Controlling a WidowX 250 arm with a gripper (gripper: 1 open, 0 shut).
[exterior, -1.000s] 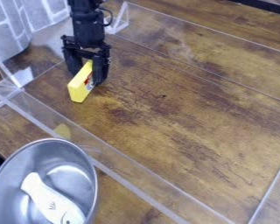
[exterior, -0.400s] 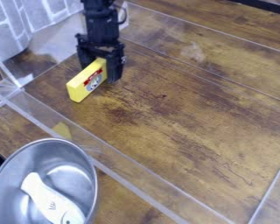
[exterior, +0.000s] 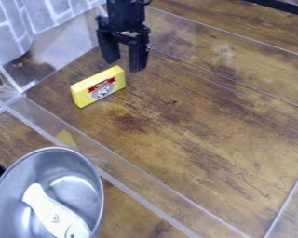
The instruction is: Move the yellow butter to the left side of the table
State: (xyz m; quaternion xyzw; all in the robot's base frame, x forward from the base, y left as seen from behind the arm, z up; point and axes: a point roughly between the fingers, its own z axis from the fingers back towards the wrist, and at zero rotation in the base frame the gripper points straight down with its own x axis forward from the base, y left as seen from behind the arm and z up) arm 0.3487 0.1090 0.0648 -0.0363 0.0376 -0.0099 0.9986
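The yellow butter [exterior: 98, 88] stands on its long narrow side on the table [exterior: 201, 102] near its left edge, red-and-white label facing sideways. My gripper [exterior: 123, 58] hangs above and just behind the block, apart from it. Its two dark fingers [exterior: 138, 59] point down and stand apart, open, with nothing between them.
A round metal bowl [exterior: 46, 196] sits at the lower left outside the clear plastic edging, with a white fish-shaped object [exterior: 49, 212] inside. A clear plastic wall [exterior: 64, 42] runs along the table's left side, close to the butter.
The gripper let go of the butter, rose and moved back and to the right. The butter now stands on its long narrow side on the table with its label facing sideways.
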